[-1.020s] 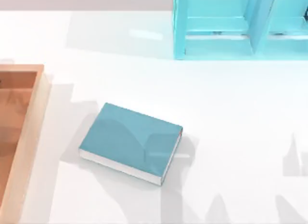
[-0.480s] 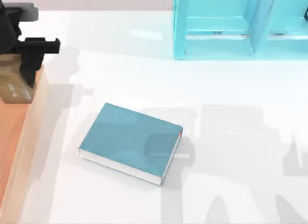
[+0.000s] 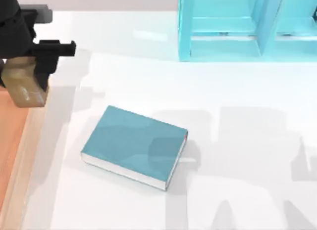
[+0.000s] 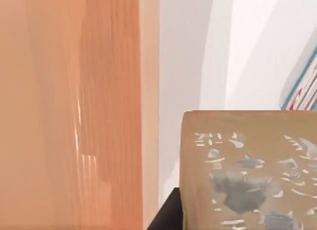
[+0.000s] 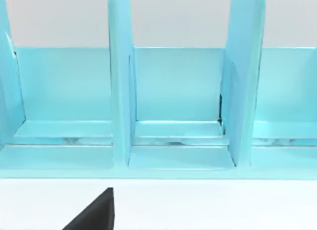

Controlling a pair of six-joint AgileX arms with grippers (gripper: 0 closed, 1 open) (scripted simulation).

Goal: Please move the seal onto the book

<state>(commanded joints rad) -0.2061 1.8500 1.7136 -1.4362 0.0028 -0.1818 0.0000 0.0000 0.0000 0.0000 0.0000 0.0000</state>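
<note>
Where left claw [image 3: 25, 74] grips, seal [image 3: 27, 86] half-hidden.

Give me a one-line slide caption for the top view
Left gripper carries the seal above the wooden tray's edge, with the book lying flat mid-table.

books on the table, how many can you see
1. The book, teal with white page edges, lies flat near the middle of the table, a little left. Part of the light-blue shelf unit is cut off, so any books there stay hidden.
</note>
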